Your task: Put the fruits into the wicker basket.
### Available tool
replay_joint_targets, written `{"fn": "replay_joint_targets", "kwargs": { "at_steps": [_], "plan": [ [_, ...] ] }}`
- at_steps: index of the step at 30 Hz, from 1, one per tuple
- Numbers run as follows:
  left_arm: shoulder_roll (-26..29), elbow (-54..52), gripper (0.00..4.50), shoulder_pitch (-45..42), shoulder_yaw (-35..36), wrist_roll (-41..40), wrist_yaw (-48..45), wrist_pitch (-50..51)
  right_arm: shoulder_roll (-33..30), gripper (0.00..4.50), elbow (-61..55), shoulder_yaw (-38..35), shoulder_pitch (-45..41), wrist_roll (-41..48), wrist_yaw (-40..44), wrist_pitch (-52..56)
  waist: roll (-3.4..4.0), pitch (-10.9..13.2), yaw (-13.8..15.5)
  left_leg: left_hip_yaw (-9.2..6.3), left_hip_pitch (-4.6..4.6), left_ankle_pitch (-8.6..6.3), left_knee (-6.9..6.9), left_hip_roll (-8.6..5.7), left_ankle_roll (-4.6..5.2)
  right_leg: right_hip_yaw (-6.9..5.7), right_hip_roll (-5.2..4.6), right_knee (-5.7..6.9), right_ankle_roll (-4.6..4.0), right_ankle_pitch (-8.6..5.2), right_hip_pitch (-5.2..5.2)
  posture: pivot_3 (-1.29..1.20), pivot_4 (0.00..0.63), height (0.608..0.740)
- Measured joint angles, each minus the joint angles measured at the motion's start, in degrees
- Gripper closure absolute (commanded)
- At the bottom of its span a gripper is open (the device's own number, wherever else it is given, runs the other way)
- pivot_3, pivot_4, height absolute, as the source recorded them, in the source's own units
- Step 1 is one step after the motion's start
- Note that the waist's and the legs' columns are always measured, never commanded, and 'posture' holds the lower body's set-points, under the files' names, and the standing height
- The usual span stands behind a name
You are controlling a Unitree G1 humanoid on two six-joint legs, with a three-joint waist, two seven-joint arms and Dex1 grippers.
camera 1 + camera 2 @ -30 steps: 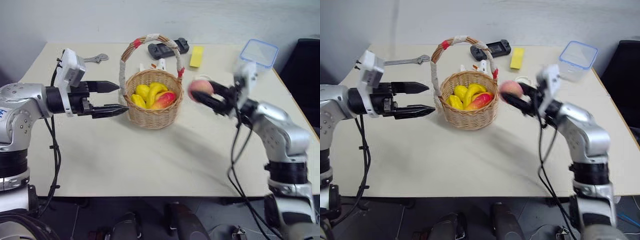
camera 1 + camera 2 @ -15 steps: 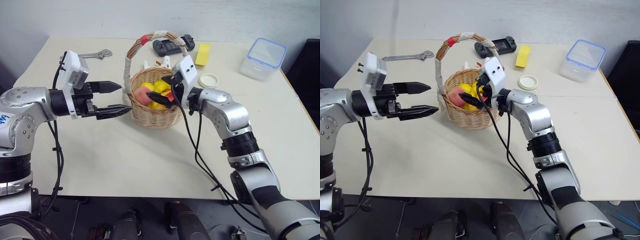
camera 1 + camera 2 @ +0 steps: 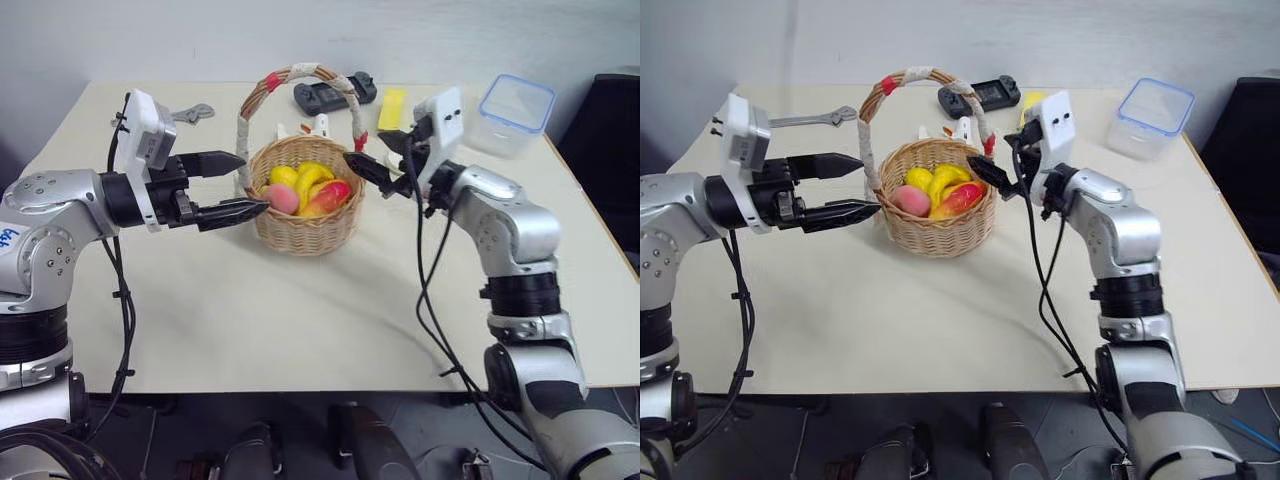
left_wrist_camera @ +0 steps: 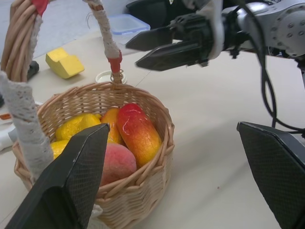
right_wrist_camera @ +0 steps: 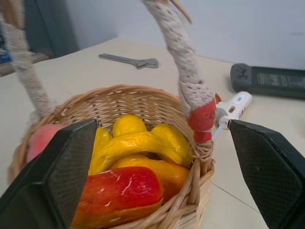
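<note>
Now both fruits, peach (image 3: 283, 198) and mango (image 3: 331, 196), lie in the wicker basket (image 3: 305, 225), both claws empty and spread.

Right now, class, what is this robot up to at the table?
A two-armed robot is loading fruit into a wicker basket. The peach and the red-ended mango lie inside it among other yellow fruit. The right gripper, jaws open and empty, sits beside the basket's handle. The left gripper, also open, sits at the basket's other side. A wrench, game controller and clear box lie behind.
</note>
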Motion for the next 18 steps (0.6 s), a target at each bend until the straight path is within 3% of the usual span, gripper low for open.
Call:
{"fn": "replay_joint_targets", "kwargs": {
  "at_steps": [6,7,9,18],
  "plan": [
    [-0.3,0.0,0.00,-0.6,-0.3,0.0,0.3,-0.1,4.5,0.01,19.3,0.5,-9.0,-4.6,-0.3,-10.3,0.00,0.0,-0.4,0.01,-0.06,-0.01,-0.01,0.01,0.00,-0.01,0.00,-0.11,0.00,-0.01,-0.01,0.00,0.150,0.740],
    [-0.3,0.0,0.00,-0.6,-0.3,0.0,0.3,-0.1,4.9,0.19,22.0,0.5,-10.1,-5.2,-0.5,-11.8,0.00,0.0,-0.4,0.01,-0.07,-0.01,-0.01,0.01,0.01,-0.01,-0.01,-0.12,0.00,-0.01,-0.01,0.00,0.150,0.740],
    [-0.3,0.0,0.00,-0.6,-0.4,0.0,0.5,-0.1,5.3,0.61,27.0,0.3,-11.6,-6.1,-0.6,-14.5,0.00,0.0,-0.4,0.01,-0.09,-0.02,-0.01,0.01,0.02,0.00,-0.02,-0.16,0.00,-0.01,-0.01,0.00,0.150,0.740],
    [-0.3,-0.3,0.00,-0.6,-0.4,0.0,1.4,-0.1,5.4,3.78,32.5,0.1,-12.7,-9.3,0.9,-21.8,0.01,0.0,-0.6,0.01,-0.09,-0.03,-0.01,0.03,-0.01,-0.01,0.00,-0.14,0.00,-0.01,-0.01,0.00,0.150,0.740]
  ]
}}
